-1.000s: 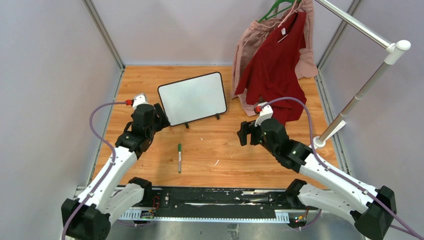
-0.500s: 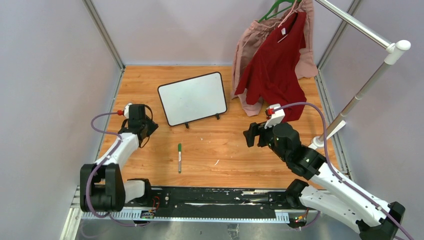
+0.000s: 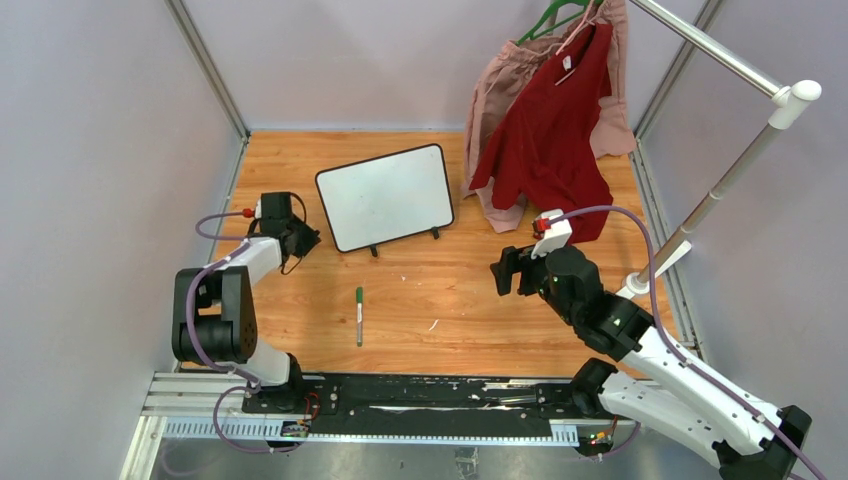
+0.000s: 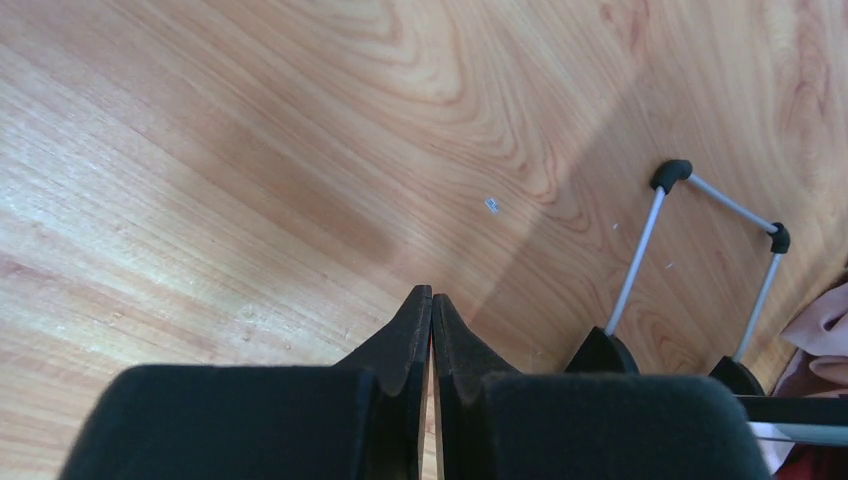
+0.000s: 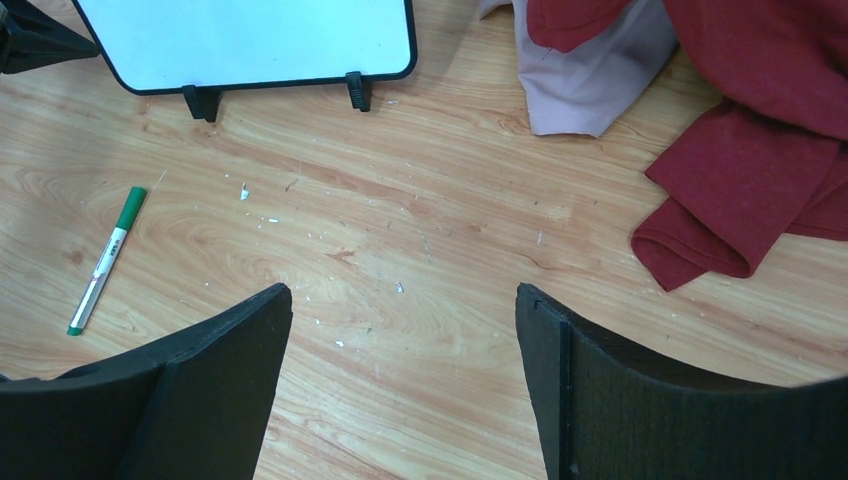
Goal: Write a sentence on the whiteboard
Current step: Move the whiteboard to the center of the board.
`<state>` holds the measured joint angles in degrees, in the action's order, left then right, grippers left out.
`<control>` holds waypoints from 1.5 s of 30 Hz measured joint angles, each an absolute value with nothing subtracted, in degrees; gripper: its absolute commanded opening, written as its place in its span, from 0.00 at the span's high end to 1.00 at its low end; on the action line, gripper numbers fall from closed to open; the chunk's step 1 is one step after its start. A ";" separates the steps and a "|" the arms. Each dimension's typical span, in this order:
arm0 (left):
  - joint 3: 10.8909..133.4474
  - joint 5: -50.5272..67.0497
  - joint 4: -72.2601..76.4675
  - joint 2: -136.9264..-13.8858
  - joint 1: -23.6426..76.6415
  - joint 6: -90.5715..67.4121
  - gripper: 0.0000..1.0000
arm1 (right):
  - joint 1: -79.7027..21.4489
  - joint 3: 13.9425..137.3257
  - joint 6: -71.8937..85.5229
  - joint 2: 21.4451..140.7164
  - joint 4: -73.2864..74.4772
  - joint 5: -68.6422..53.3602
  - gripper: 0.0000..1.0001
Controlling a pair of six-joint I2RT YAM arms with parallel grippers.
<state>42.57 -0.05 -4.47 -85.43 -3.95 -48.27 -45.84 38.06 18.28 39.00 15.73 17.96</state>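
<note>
Over the last second the left arm has folded back toward its base, its tool (image 4: 431, 300) pressed shut on nothing near the lower left corner of the whiteboard (image 3: 385, 195), while the right tool (image 5: 402, 295) hangs wide open and empty. The board, propped at far centre, appears blank, though glare could hide faint strokes, and the green marker (image 3: 359, 315) lies ungrasped, so writing has probably not begun. Grey walls enclose the speckled wooden tabletop (image 3: 440, 300), with a garment rack (image 3: 720, 185) at right.
</note>
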 measured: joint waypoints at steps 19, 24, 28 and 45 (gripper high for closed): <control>42.54 4.97 -1.74 -87.61 -0.95 -46.92 0.95 | -45.84 38.06 18.26 41.19 15.62 18.04 0.15; 42.57 5.13 -1.54 -87.70 -0.89 -46.68 0.96 | -45.84 38.06 18.26 40.99 15.62 18.04 0.15; 42.57 5.19 -1.39 -87.70 -0.89 -46.46 0.96 | -45.84 38.06 18.26 40.97 15.62 18.04 0.15; 42.54 6.98 1.65 -87.50 2.07 -45.36 0.97 | -45.84 38.02 18.26 40.21 15.62 18.06 0.15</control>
<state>42.54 6.98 1.65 -87.50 2.07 -45.36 -45.84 38.02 18.26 40.21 15.62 18.06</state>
